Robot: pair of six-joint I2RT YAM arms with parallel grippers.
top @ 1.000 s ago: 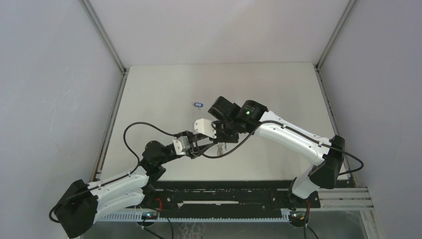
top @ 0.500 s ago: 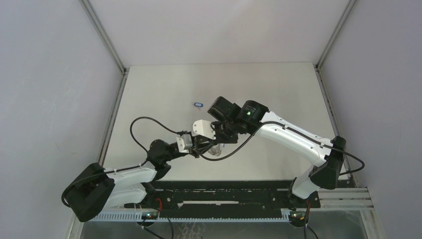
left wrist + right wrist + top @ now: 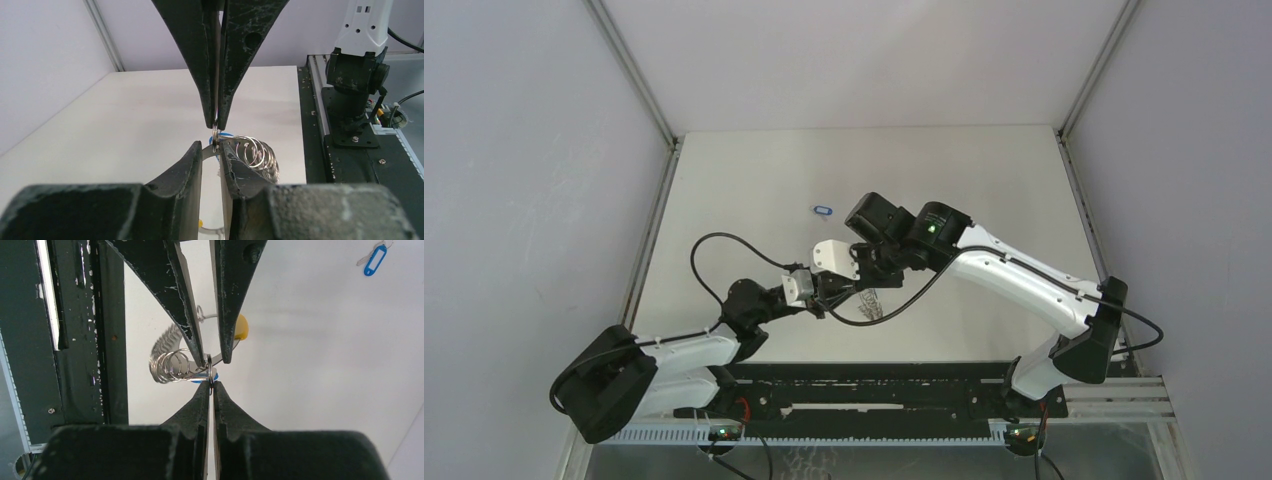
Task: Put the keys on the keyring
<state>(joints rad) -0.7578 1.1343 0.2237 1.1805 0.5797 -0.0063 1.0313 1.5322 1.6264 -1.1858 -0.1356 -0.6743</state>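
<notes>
Two grippers meet nose to nose at the keyring, mid-frame.

From above, the left gripper (image 3: 836, 294) and right gripper (image 3: 862, 284) meet tip to tip at centre frame. The silvery keyring (image 3: 871, 303) is bunched just below them in the picture. One blue-tagged key (image 3: 824, 210) lies alone on the desk (image 3: 984, 180), up and to the left, well apart. Left wrist view: the right gripper (image 3: 215, 122) drops in from the top edge, pinched tight on a small ring (image 3: 215, 134) with a blue tag (image 3: 226, 134) right behind it. The left gripper (image 3: 213, 148) sits narrow around that ring, and whether it bites cannot be told. Right wrist view: the same pinch at centre, keyring coils (image 3: 170, 365) to its left, the yellow arc (image 3: 242, 326) above, and the key (image 3: 375, 261) top right.
</notes>
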